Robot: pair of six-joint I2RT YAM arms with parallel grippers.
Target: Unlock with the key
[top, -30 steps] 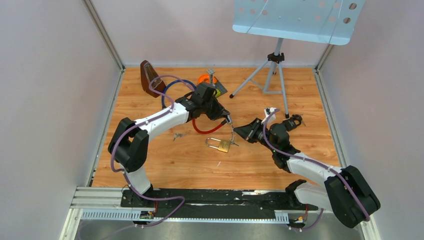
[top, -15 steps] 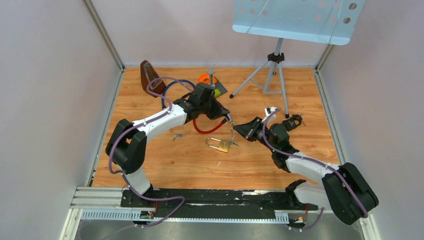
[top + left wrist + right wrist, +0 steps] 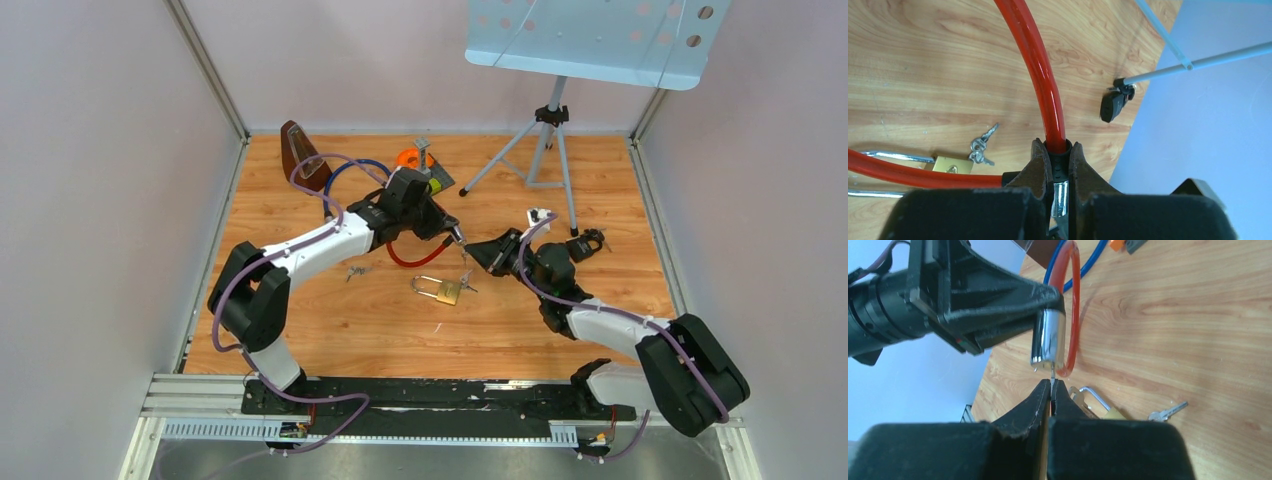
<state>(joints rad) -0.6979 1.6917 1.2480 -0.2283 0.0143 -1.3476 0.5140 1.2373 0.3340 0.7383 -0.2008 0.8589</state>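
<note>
- The right gripper has its fingers pressed together on a thin key, whose tip meets the end face of the chrome lock cylinder.
- Over the last second the right arm has slid up and to the left in the overhead view. The gap to the other arm, open a second ago, is now closed.
- The left gripper has barely shifted. It stays clamped on the black collar where the red cable enters the cylinder, and presents the keyway to the key.
- This looks like the start of insertion. How deep the blade sits cannot be told, and no turn seems to have been made yet.
- A slight misalignment here would probably bend the key or push the cylinder aside.
- Below on the wooden table lie a brass padlock and a loose bunch of keys, both untouched.
</note>
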